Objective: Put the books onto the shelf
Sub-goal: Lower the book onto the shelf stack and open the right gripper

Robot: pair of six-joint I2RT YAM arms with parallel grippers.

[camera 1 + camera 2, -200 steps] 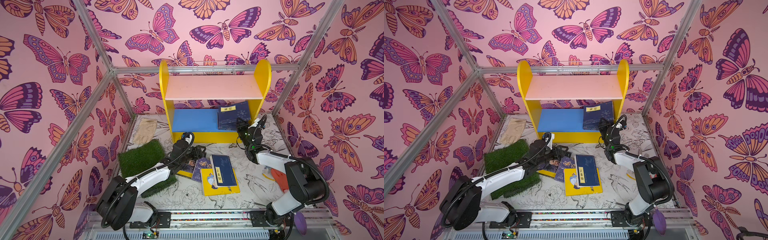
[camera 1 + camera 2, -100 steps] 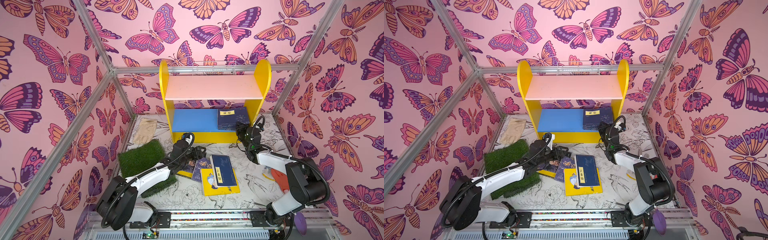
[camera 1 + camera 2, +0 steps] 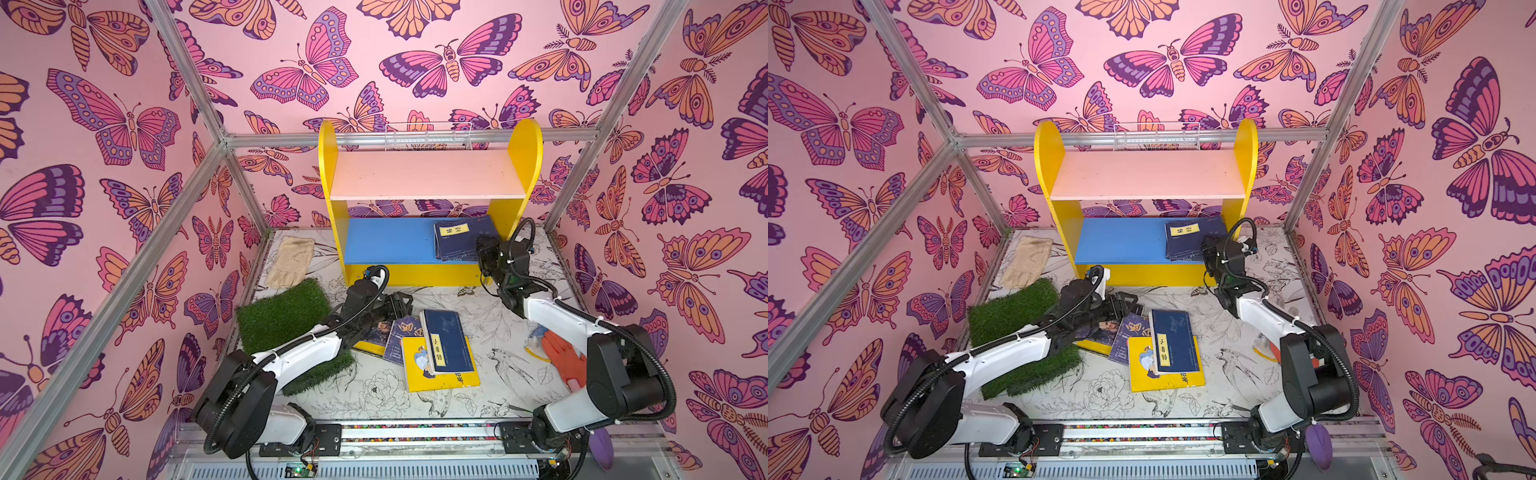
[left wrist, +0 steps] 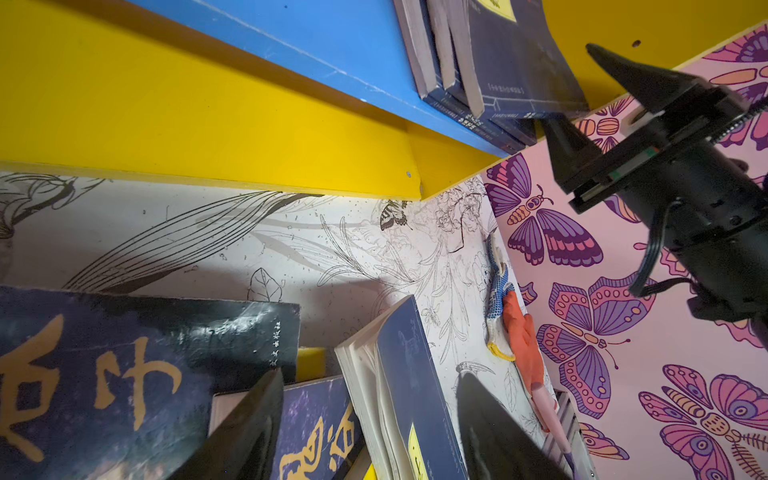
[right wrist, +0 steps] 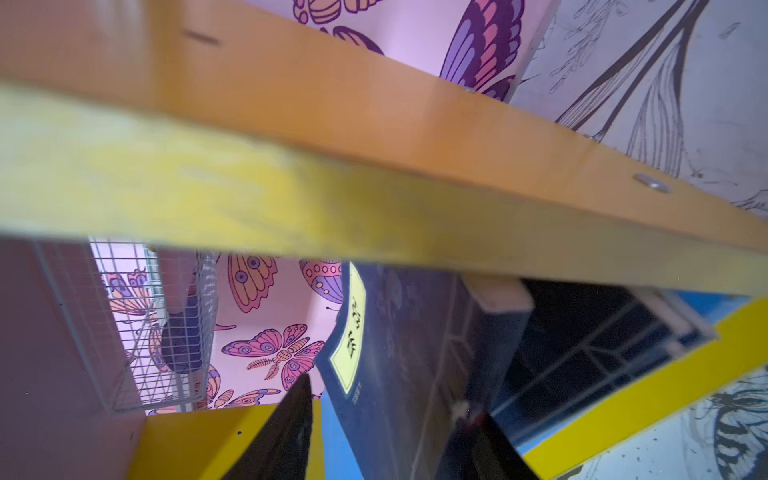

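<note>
The shelf (image 3: 428,174) stands at the back, yellow sides, pink upper board, blue lower board (image 3: 386,241). A stack of navy books (image 3: 461,241) (image 3: 1192,241) lies flat at the lower board's right end. My right gripper (image 3: 484,253) (image 5: 386,395) is open at the stack's front corner, its fingers standing apart on either side of the top book. More books lie on the floor: a navy one (image 3: 446,345) on a yellow one (image 3: 440,374), a portrait one (image 3: 380,332), and a purple one with orange characters (image 4: 104,374). My left gripper (image 3: 395,305) (image 4: 371,374) hangs open over this pile.
A green turf square (image 3: 286,324) lies under my left arm, with a beige glove (image 3: 291,259) behind it. An orange glove (image 3: 561,357) lies by the right wall. A white wire basket (image 3: 428,135) hangs behind the shelf's top.
The navy book that leaned tilted at the shelf's right end now lies flat on the stack. My right gripper has opened and let it go. The left arm has barely moved.
</note>
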